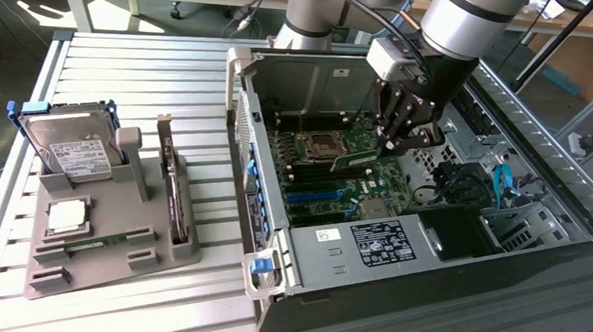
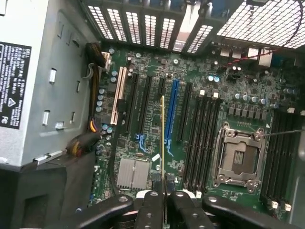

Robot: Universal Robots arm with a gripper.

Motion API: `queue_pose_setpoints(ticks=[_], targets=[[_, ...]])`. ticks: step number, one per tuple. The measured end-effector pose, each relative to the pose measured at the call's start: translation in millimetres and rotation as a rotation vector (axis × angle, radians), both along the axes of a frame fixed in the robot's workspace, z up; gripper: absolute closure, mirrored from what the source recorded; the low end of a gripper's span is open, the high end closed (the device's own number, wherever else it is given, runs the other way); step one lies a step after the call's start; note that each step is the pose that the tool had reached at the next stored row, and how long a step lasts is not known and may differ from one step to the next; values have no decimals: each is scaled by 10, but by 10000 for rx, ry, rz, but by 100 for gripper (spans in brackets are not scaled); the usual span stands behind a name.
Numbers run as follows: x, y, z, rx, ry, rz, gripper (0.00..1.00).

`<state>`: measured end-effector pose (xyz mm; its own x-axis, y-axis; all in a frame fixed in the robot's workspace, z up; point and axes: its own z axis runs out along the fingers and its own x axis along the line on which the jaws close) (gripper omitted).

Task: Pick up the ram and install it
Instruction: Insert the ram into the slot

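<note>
My gripper (image 1: pixel 397 143) hangs inside the open computer case (image 1: pixel 272 233), above the green motherboard (image 1: pixel 371 189). It is shut on the ram (image 1: pixel 354 163), a narrow green stick that juts out below the fingers, near the empty processor socket (image 1: pixel 323 144). In the wrist view the ram (image 2: pixel 162 143) shows edge-on as a thin line running out from between the black fingers (image 2: pixel 148 210). It hovers over the board between the blue slot (image 2: pixel 171 112) and a black slot. The long black memory slots (image 2: pixel 202 138) lie beside the socket (image 2: pixel 238 157), off to one side of the stick.
On the exterior view's left a grey holder (image 1: pixel 118 267) carries a hard drive (image 1: pixel 69 150), an upright dark expansion card (image 1: pixel 173 190), a square silver chip (image 1: pixel 68 215) and a thin green strip (image 1: pixel 100 241). The power supply (image 1: pixel 379 245) and drive cage (image 1: pixel 522 223) crowd the case's near side.
</note>
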<state>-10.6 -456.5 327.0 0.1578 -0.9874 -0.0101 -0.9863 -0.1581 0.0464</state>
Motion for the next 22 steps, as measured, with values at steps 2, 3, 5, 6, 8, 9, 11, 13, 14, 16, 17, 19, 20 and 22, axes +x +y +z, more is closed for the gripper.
queue_pose_setpoints(ticks=[2, 3, 5, 6, 8, 9, 11, 13, 14, 16, 17, 19, 20, 22], targets=[[-1, 0, -45, -1, 3, -324, 88], [-1, 0, -62, -2, 4, -466, 88], [-1, 0, -100, -1, 4, -829, 88], [0, 0, -124, 0, 4, -1066, 88], [0, 1, -167, 0, 3, -1431, 88], [0, 11, -184, -1, 4, -1488, 88], [0, 50, -228, -2, 5, -1496, 88], [-1, 109, -273, 0, 4, -1502, 88], [-5, 137, -290, -2, 4, -1510, 88], [-29, 204, -341, -2, 4, -1535, 88], [-55, 238, -369, -5, 3, -1547, 88], [-93, 278, -406, -15, 3, -1565, 88], [-119, 298, -428, -32, 2, -1576, 88], [-165, 333, -469, -58, -1, -1601, 88]])
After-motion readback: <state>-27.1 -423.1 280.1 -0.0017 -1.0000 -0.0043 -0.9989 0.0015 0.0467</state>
